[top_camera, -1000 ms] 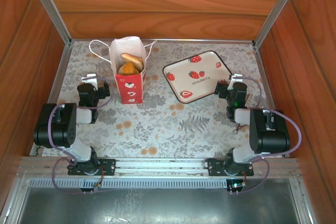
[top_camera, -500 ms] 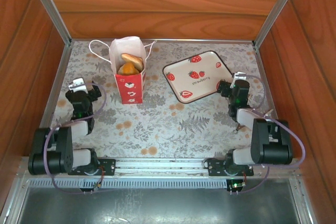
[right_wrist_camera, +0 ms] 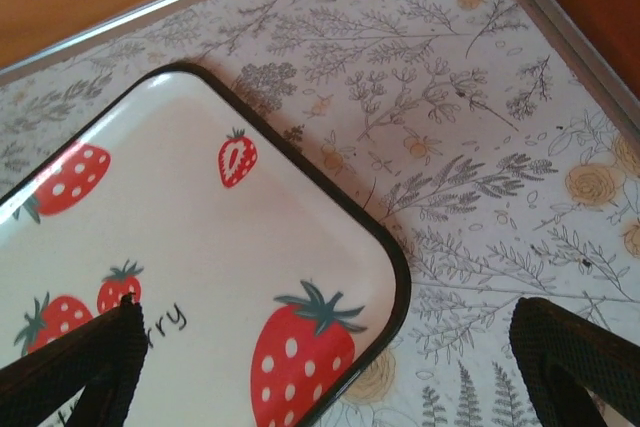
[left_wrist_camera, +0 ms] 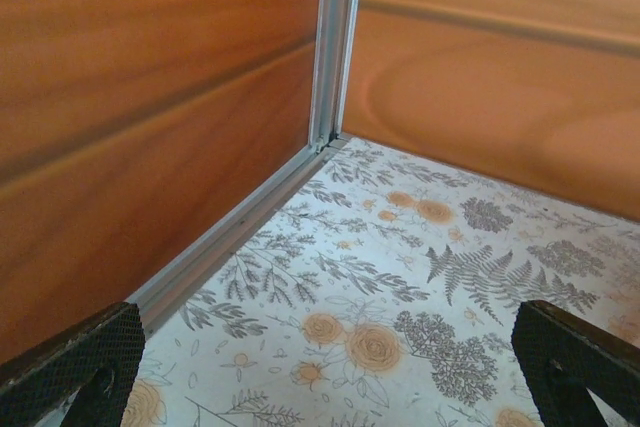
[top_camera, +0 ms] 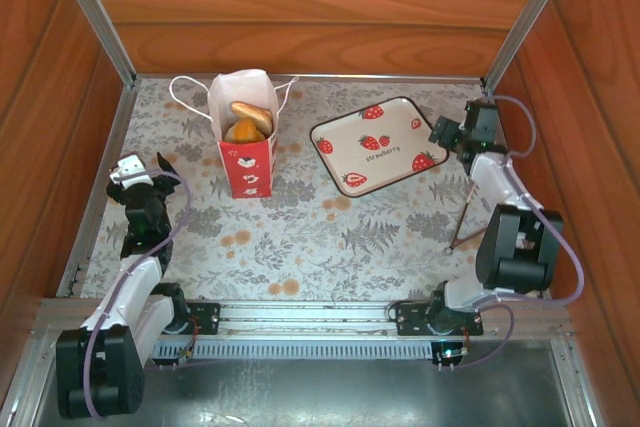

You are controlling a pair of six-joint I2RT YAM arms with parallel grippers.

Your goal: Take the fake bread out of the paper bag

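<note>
Wood-panelled walls (top_camera: 320, 7) on three sides, floral tabletop (top_camera: 330, 237) below. Bag (top_camera: 246, 162) upright at back left, red band toward the arms, mouth open upward, cord handles (top_camera: 185, 87) splayed to either side. Bread (top_camera: 247, 122) down inside the mouth, golden pieces piled together, none out yet. Tray (top_camera: 395, 132) flat on the tabletop to the right of the bag.

Left gripper (top_camera: 145, 164) near the left wall, fingers (left_wrist_camera: 75, 362) spread wide, holding nothing. Aimed, in the left wrist view, at the far-left corner post (left_wrist_camera: 335, 47) rather than at the bag. Right gripper (top_camera: 452, 134) just past the tray's right corner, fingers (right_wrist_camera: 80, 362) likewise wide apart and empty, hanging over tray edge and tabletop in the right wrist view.

Key relation: bag off to the right of the left fingers and a little farther back, well apart but with nothing between. From the right fingers, off to the left with the whole tray between. Left arm judged the nearer.

Long axis of the bag vertical, so bread reachable only from above, straight down through the mouth. Probably calls for swinging the left wrist rightward, rising over the rim, then descending with fingers set across one piece. Risk, as a judgement: light paper likely to tip or slide if a finger catches the rim or a handle. Right arm possibly useful for steadying the bag's side.
</note>
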